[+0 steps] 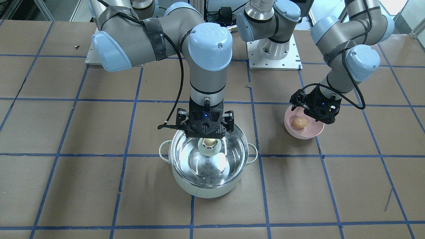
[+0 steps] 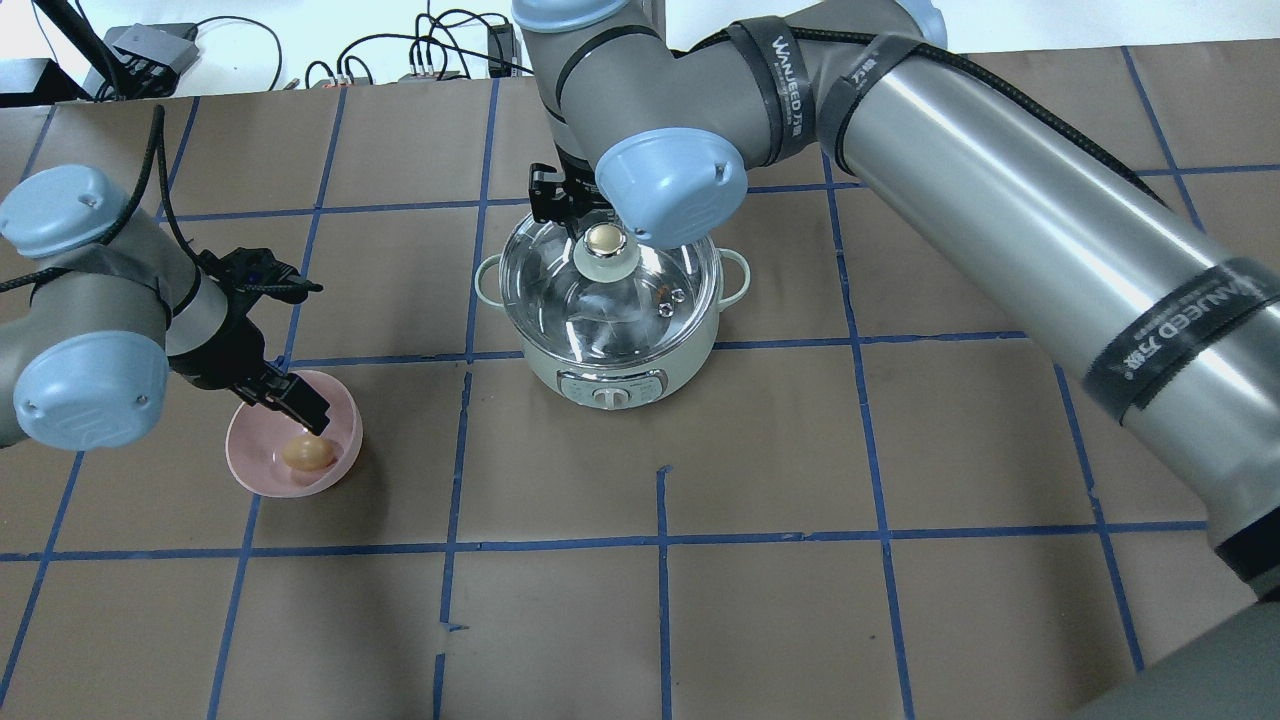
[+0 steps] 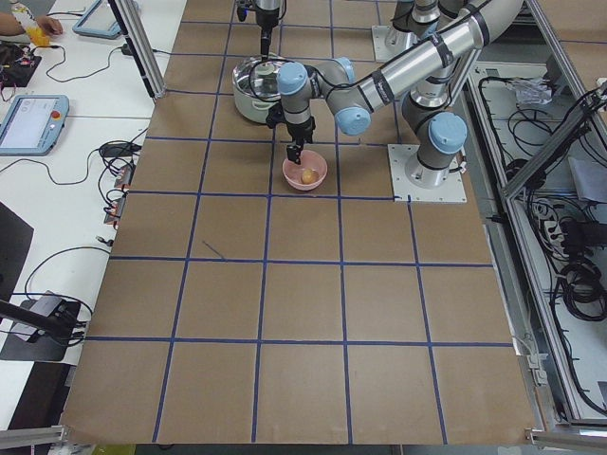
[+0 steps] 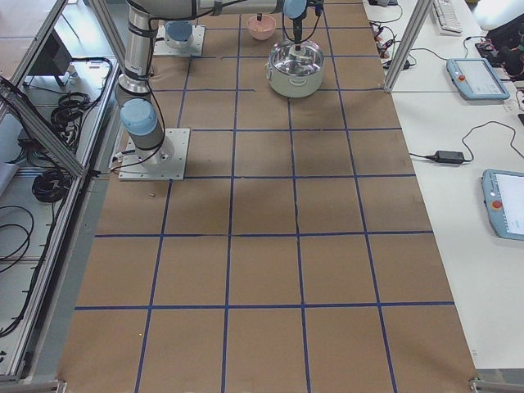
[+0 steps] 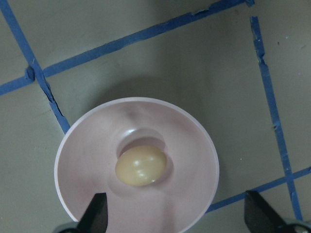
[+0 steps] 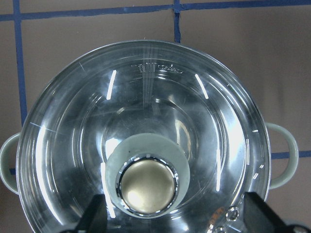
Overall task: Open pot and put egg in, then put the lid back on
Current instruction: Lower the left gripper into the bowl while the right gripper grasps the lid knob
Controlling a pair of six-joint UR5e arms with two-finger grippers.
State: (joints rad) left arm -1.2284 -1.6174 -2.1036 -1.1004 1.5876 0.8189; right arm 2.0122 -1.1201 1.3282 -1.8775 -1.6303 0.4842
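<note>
Barely started — lid (image 6: 146,111) sat on pot (image 1: 206,189), all steps left. Right tool (image 6: 176,216) hung over knob (image 6: 147,186), jaws wide, gripping nothing; left tool (image 5: 177,216) likewise spread above egg (image 5: 141,165) — in pink bowl (image 5: 194,145) on desk (image 1: 99,132).

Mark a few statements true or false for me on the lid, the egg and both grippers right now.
1. The lid sits on the pot. True.
2. The egg is already inside the pot. False: it lies in the pink bowl.
3. The right gripper is shut on the knob. False: it is open, with its fingers wide apart on either side of the knob.
4. The left gripper is open above the pink bowl. True.
</note>
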